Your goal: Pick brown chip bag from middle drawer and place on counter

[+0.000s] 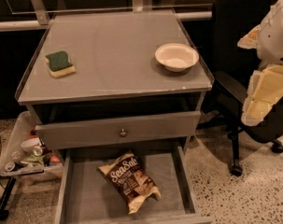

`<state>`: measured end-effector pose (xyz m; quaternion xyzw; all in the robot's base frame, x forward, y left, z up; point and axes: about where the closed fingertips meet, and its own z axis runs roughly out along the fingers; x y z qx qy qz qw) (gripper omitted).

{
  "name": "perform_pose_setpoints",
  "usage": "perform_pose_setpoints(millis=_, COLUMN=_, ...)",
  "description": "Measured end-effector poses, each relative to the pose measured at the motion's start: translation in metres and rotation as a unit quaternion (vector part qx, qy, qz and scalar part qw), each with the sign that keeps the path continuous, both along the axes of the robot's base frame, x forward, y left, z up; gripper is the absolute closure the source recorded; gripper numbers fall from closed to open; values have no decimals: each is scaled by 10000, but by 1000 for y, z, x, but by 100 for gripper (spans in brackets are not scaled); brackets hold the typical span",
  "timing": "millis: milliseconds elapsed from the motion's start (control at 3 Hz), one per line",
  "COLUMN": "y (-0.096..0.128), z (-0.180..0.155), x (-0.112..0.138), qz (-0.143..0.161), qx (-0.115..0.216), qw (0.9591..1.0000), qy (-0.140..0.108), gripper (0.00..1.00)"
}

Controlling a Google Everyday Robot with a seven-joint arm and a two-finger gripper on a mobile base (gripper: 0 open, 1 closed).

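Note:
The brown chip bag (130,179) lies flat on the floor of the open middle drawer (171,181), near its centre, with the "Sea Salt" script facing up. The counter (113,55) is above it, a flat grey top with a thin clear rim. My gripper (258,101) hangs at the far right of the view, beside the counter's right edge and well above and to the right of the drawer. It holds nothing and touches nothing.
A green-and-yellow sponge (60,63) sits on the counter's left, a white bowl (176,56) on its right. The upper drawer front with a round knob (123,132) overhangs the open drawer. A black office chair (241,41) stands at right, a cluttered tray (26,155) at left.

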<state>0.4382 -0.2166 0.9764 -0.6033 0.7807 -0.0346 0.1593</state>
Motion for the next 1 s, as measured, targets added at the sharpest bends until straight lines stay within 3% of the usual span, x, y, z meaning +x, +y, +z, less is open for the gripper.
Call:
perform_pose_setpoints(millis=667, y=5, z=-13, x=-1, qz=-21, qx=24, qw=10000, qy=23, gripper=0)
perform_pose_setpoints(millis=1000, y=25, z=-38, x=0, qz=-97, qx=-190, qw=9996, qy=-158, gripper=0)
